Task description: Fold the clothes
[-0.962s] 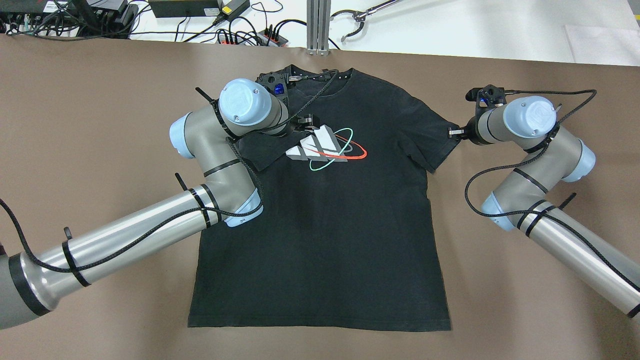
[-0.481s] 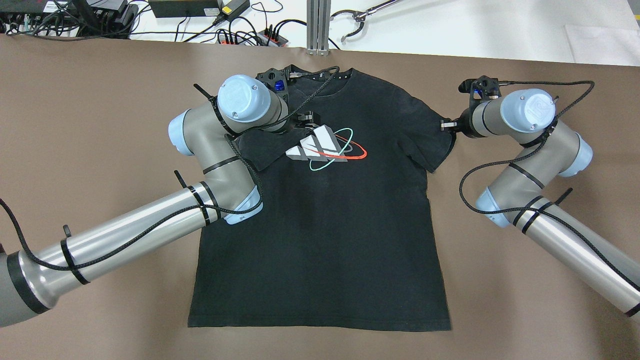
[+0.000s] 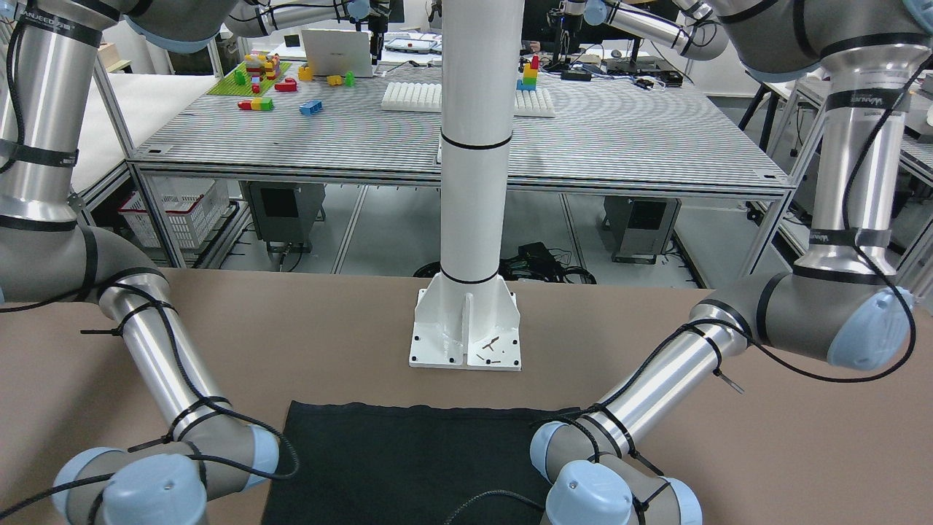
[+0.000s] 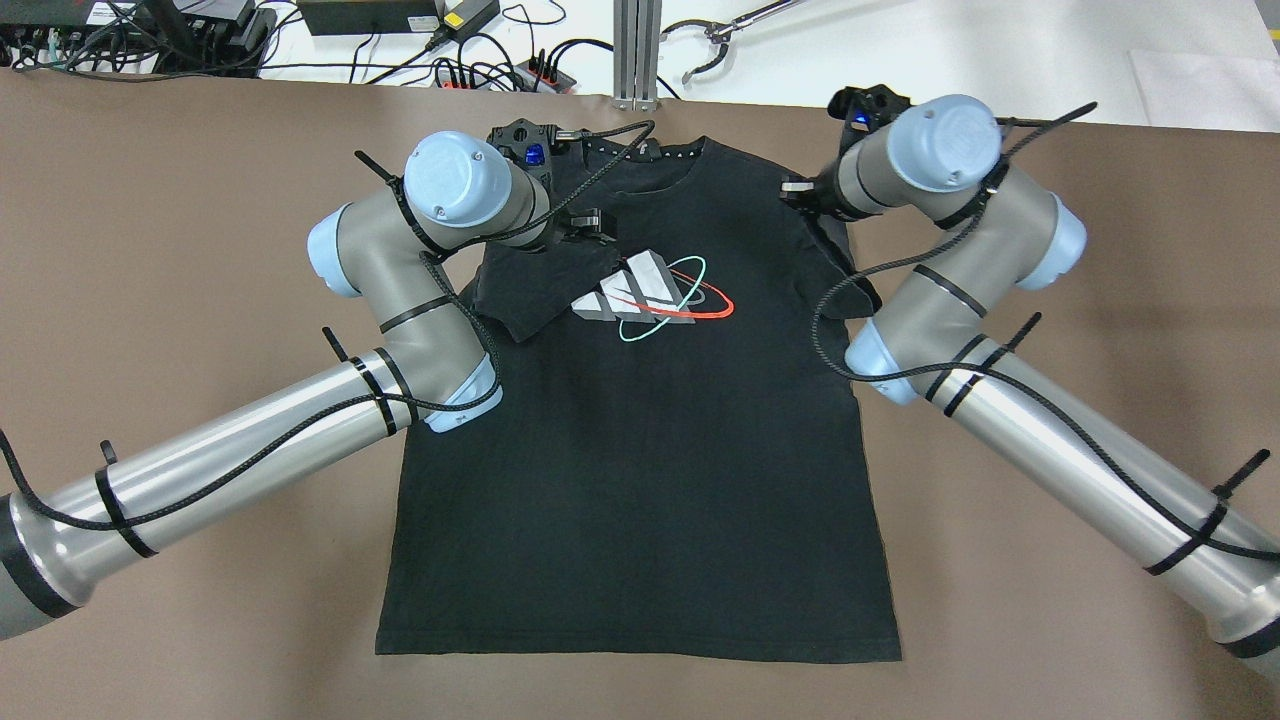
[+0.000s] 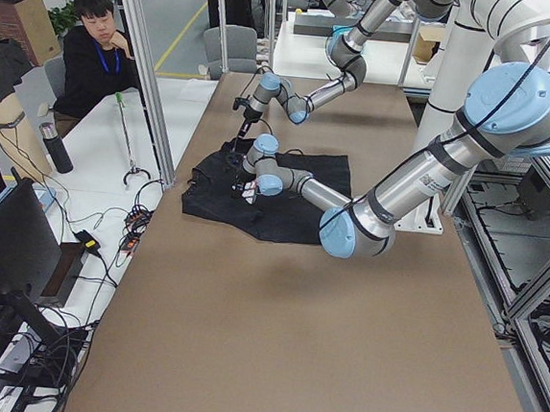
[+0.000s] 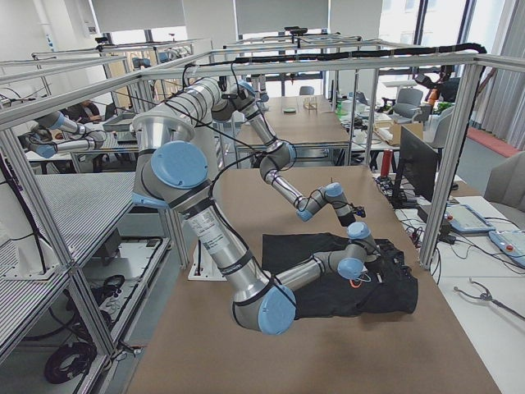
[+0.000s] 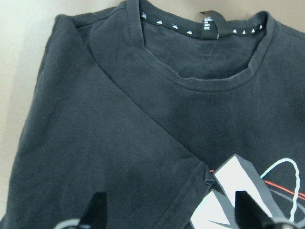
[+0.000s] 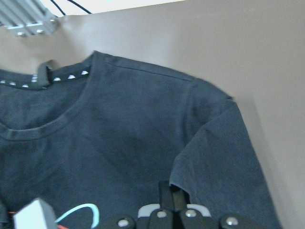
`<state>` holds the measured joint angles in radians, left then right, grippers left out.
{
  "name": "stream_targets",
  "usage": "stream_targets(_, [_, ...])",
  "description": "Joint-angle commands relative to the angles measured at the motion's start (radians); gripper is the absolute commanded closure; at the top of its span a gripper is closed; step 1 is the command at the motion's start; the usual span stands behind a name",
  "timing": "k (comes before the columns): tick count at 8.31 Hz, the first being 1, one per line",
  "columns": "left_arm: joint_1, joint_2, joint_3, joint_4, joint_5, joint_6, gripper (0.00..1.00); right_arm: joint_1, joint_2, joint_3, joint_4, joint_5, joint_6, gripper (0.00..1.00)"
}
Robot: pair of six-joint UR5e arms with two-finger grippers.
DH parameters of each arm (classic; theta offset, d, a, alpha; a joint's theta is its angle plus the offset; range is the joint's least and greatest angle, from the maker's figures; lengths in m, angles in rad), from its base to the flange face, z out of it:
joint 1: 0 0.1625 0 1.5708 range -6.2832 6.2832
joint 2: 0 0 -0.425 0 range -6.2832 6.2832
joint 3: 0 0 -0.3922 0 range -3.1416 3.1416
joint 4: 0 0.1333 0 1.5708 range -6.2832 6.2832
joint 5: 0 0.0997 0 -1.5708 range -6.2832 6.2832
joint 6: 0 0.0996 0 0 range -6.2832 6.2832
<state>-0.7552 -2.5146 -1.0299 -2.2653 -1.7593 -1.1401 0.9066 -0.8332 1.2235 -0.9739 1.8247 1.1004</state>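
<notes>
Brown matte table [image 4: 150,250], and flat across its middle lies the black T-shirt [image 4: 640,480]: soft, dull cloth, bottom hem toward the robot, ribbed collar [image 7: 209,78] toward the far edge. Past that edge there's a tangle of black cables [image 4: 480,55] and a grooved aluminium post [image 4: 637,50]. From overhead, the two wrists cover both shoulders of the shirt. The left gripper [image 7: 171,198] hangs over the chest with its fingers [image 7: 97,212] spread wide apart. The sleeve on its side [image 4: 520,295] lies folded inward, its stitched hem touching the white-and-grey logo [image 4: 645,295] ringed in teal and red. The right gripper [image 8: 170,191] is pinched tight on the hem of the other sleeve [image 8: 224,157], which is lifted off the table and drawn in toward the collar. Behind the robot, a white slatted basket [image 3: 182,208] sits under a bench, its contents too dim to tell. Toy bricks [image 3: 255,69] stand on a green baseplate on top. A person [image 5: 91,50] sits on the operators' side.
</notes>
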Motion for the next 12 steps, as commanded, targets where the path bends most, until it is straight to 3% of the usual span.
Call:
stream_targets(1, [-0.010,0.013,-0.003,-0.009,-0.002,0.017,0.06,-0.116,0.147,-0.012,-0.114,-0.139,0.136,1.00])
stream_targets(2, [-0.010,0.017,-0.003,-0.014,-0.002,0.017,0.06,-0.158,0.167,-0.047,-0.111,-0.204,0.144,1.00])
stream_targets(4, [-0.024,0.019,-0.001,-0.014,-0.006,0.032,0.06,-0.189,0.193,-0.097,-0.108,-0.235,0.142,0.97])
stream_targets(5, [-0.029,0.019,-0.002,-0.014,-0.011,0.034,0.06,-0.198,0.192,-0.104,-0.103,-0.239,0.142,0.25])
stream_targets(6, [-0.036,0.019,-0.004,-0.016,-0.025,0.034,0.06,-0.201,0.192,-0.102,-0.104,-0.261,0.142,0.06])
stream_targets(8, [-0.039,0.022,-0.051,-0.013,-0.026,0.033,0.05,-0.198,0.178,-0.035,-0.108,-0.257,0.096,0.05])
stream_targets(9, [-0.038,0.043,-0.115,-0.008,-0.022,0.014,0.05,-0.198,0.092,0.082,-0.115,-0.254,0.081,0.05])
stream_targets(11, [0.032,0.236,-0.371,-0.008,-0.005,-0.085,0.05,-0.275,-0.118,0.390,-0.181,-0.252,0.137,0.06])
stream_targets(12, [0.081,0.326,-0.504,-0.008,0.013,-0.158,0.05,-0.328,-0.209,0.495,-0.184,-0.254,0.212,0.06])
